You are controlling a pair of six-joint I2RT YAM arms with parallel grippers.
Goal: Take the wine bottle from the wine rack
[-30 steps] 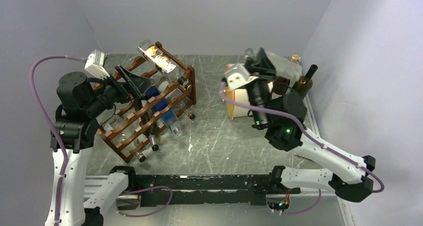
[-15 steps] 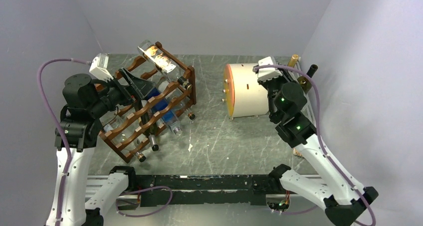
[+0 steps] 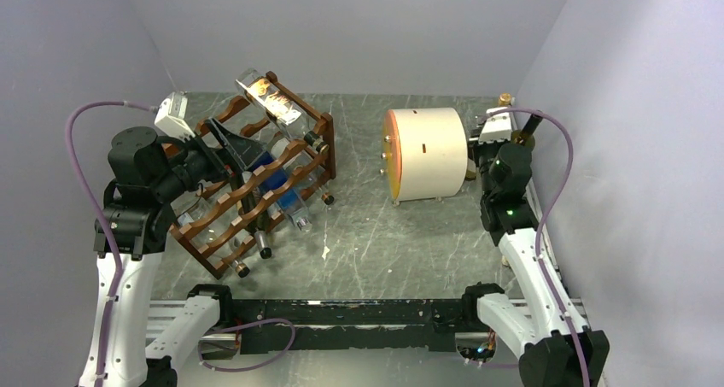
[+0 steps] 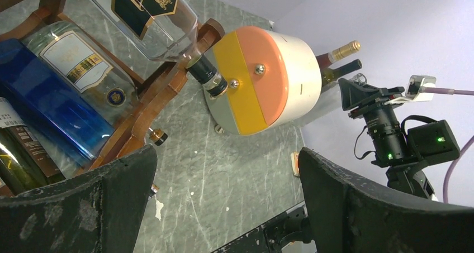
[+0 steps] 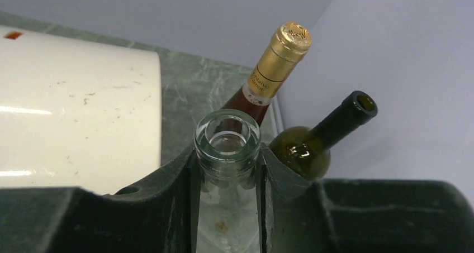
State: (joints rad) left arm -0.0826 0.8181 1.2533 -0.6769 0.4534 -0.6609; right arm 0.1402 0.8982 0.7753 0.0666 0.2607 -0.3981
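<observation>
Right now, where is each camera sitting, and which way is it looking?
Top external: high behind the arms, looking down on the table; both arms, the wine rack and the cream drum show.
Left wrist: on the left arm beside the rack, looking across at the drum; the open left gripper frames the bottom.
Right wrist: on the right arm, looking into the far right corner; the right gripper is shut on a clear bottle.
Shared: all three show the drum.
</observation>
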